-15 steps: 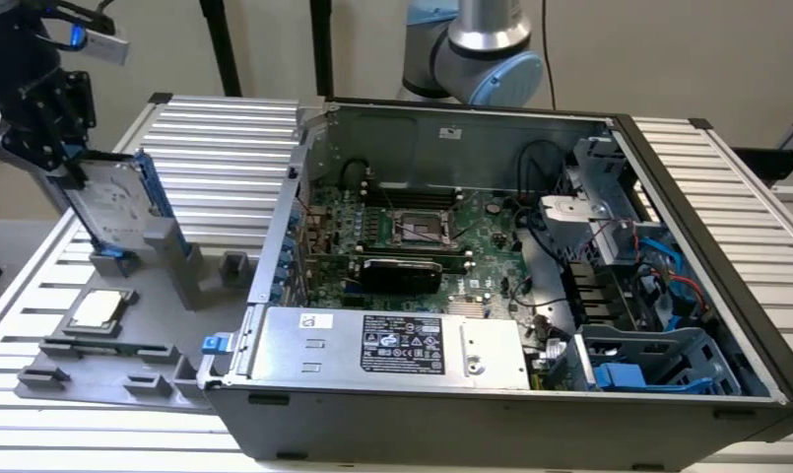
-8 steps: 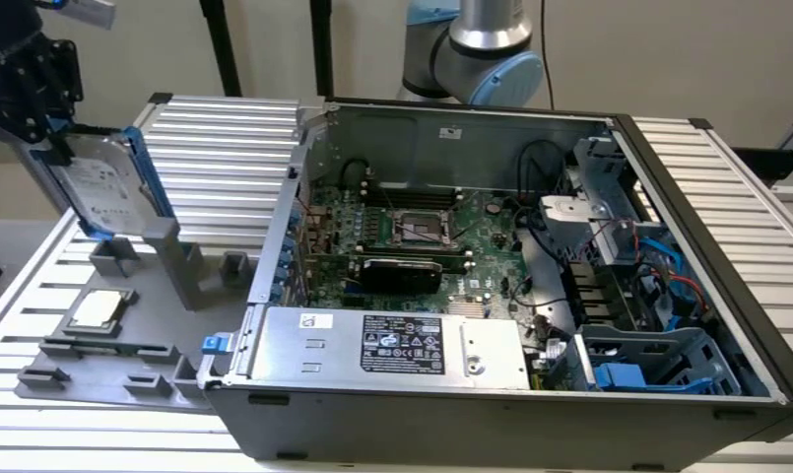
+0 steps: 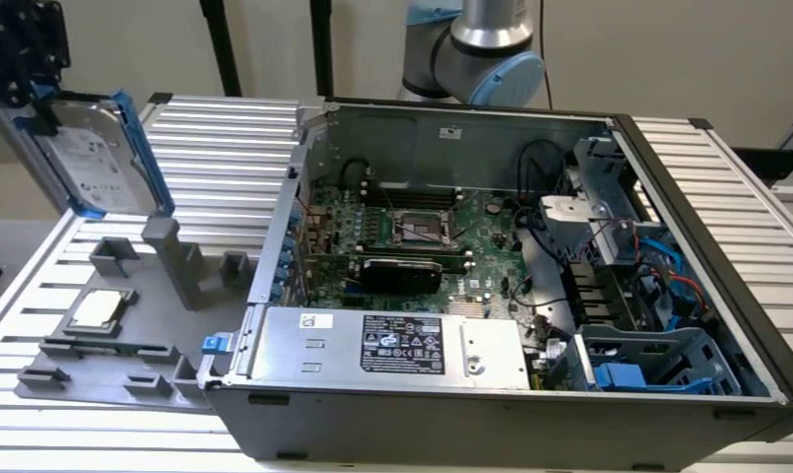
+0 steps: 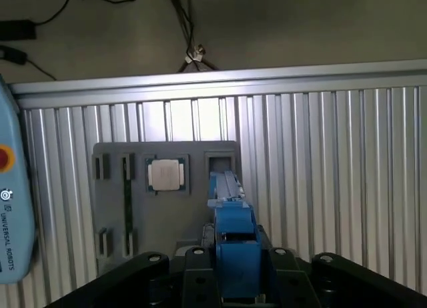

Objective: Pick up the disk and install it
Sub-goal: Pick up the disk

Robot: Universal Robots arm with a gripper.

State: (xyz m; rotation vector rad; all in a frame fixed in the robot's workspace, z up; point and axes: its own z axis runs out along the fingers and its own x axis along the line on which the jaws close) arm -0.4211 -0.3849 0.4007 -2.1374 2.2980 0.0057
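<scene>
Gripper (image 4: 233, 285) jaws clamp the disk (image 4: 230, 191) edge-on above the grey tray (image 4: 113, 195) in my wrist view; it hangs upright at the exterior view's left, well apart from the computer case (image 3: 501, 424); I judge it stiff, dense, shock-sensitive, best held by its blue carrier (image 4: 235, 248).

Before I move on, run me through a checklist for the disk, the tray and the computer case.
1. The disk is clamped between the fingers: ok, held by its blue frame.
2. The disk is clear of the grey tray: ok, it hangs above it.
3. The computer case is open: ok, its inside is exposed.
4. The drive bay in the case is free: cannot tell.
5. The chip sits in the tray: ok.
</scene>
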